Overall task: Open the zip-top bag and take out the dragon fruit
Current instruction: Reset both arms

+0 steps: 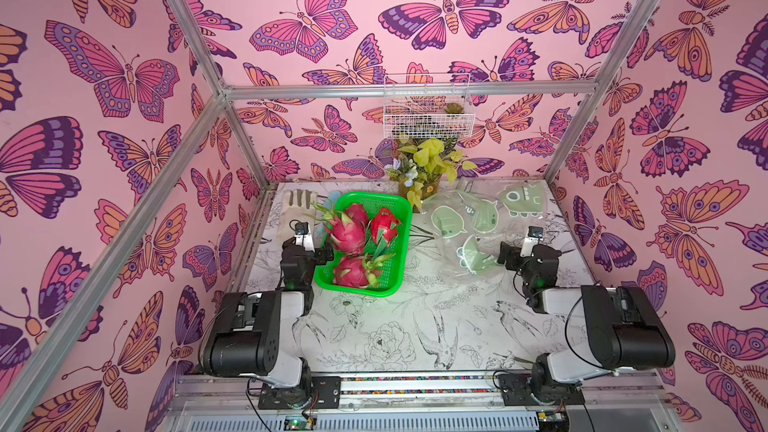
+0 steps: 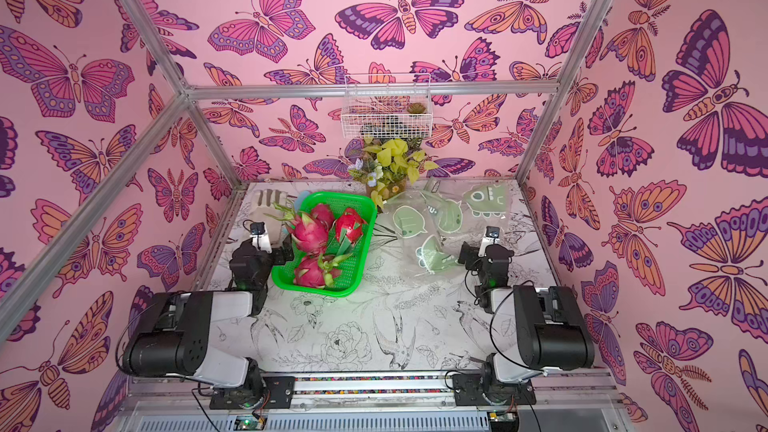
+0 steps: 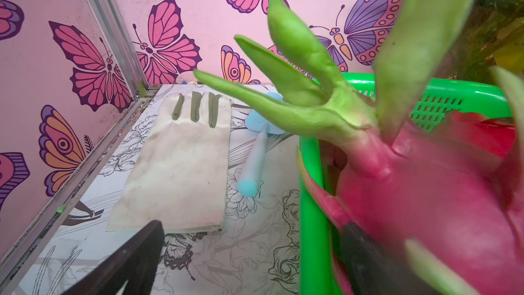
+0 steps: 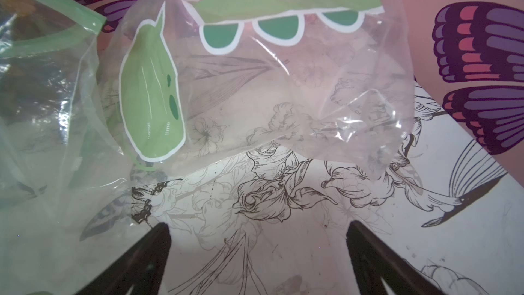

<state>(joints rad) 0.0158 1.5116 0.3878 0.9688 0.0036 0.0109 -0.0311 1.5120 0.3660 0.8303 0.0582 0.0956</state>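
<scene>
Four dragon fruit (image 1: 348, 234) out of bag, all sitting in green basket (image 1: 397, 274) on counter's (image 1: 415, 326) left side. Zip-top bag (image 1: 467, 226) lies crumpled & see-through on right, well apart from basket. Its zip strip is parted in right wrist view, nothing pink inside, so prob. empty. Left hand (image 1: 326, 254) spread open, jaws astride basket wall, one finger close by a fruit, gripping nothing. Right hand (image 4: 256, 222) open too, empty, just short of bag edge. Judgement: task approx. done; only arms left to pull clear.
</scene>
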